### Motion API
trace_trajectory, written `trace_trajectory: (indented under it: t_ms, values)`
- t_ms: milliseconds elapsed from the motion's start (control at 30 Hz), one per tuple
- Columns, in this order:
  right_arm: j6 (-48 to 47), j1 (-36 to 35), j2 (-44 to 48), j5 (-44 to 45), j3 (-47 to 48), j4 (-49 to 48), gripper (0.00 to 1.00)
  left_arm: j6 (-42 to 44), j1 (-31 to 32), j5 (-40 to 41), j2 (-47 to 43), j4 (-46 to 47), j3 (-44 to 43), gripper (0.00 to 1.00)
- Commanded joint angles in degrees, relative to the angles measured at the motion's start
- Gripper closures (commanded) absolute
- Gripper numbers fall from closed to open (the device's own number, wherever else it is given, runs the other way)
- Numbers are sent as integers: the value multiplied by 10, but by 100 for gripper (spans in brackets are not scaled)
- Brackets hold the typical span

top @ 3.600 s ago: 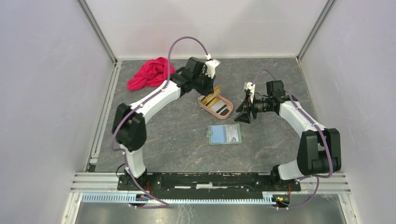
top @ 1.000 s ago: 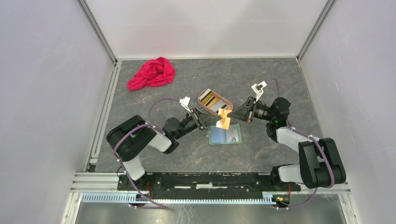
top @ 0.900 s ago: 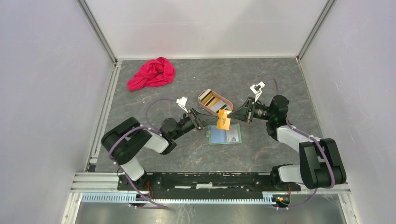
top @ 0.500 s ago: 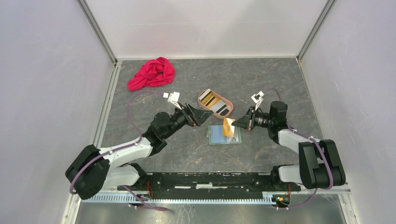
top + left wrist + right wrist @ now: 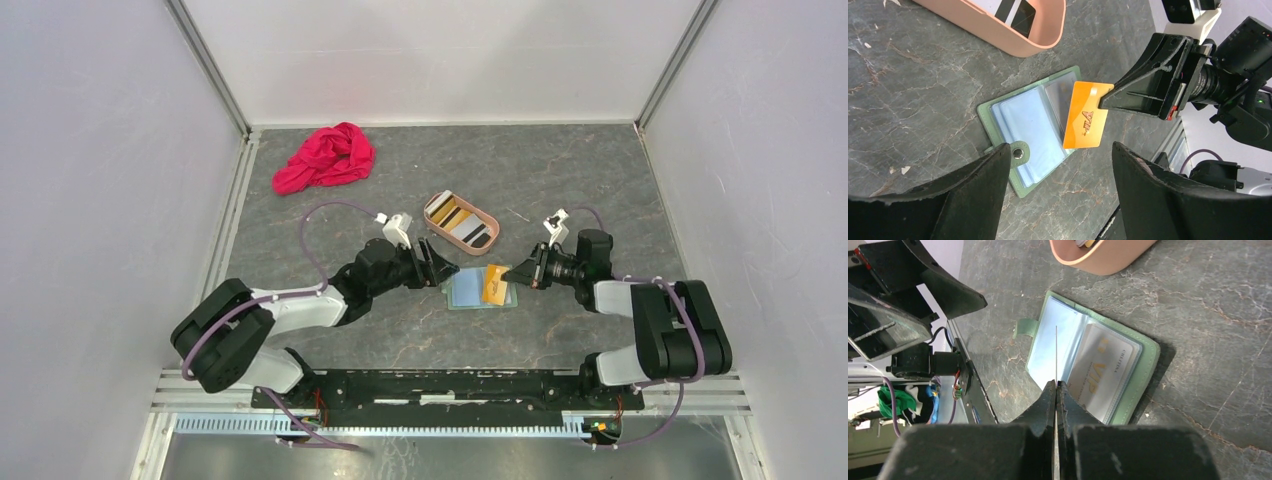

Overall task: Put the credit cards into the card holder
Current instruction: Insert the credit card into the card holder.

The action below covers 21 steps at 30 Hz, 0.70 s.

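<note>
The card holder (image 5: 466, 291) lies open on the table, sage green outside and light blue inside, its snap tab (image 5: 1017, 153) pointing at my left arm. My right gripper (image 5: 514, 274) is shut on one edge of an orange credit card (image 5: 493, 283) and holds it low over the holder's right half. In the right wrist view this card shows edge-on as a thin line (image 5: 1056, 352) above the pockets. A pale VIP card (image 5: 1100, 371) sits in a pocket. My left gripper (image 5: 441, 268) stands open just left of the holder, with nothing between its fingers.
A pinkish-tan oval tray (image 5: 433, 211) behind the holder has more cards (image 5: 463, 223) in it. A red cloth (image 5: 325, 157) lies at the back left. White walls close off the table on three sides.
My left gripper has let go of the orange card and opened, now low beside the holder. My right gripper has brought the card down from mid-air to just over the holder.
</note>
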<state>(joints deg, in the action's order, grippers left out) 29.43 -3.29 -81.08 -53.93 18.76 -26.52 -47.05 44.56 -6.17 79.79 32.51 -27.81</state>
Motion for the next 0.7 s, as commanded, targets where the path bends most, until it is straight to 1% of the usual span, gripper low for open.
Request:
trace_trajectory:
  t_ms: [0, 167, 400, 567, 667]
  values:
    - [31, 5, -27, -6, 0, -56, 100, 16, 7, 16, 12, -15, -27, 21]
    - [65, 4, -60, -15, 7, -84, 100, 15, 10, 21, 18, -25, -30, 23]
    - [70, 5, -78, -14, 13, -86, 100, 16, 11, 21, 35, -48, -46, 26]
    - [75, 5, -92, -16, 19, -89, 100, 9, 13, 31, 50, -86, -63, 36]
    - [83, 5, -97, -19, 20, -97, 100, 3, 17, 42, 64, -121, -81, 44]
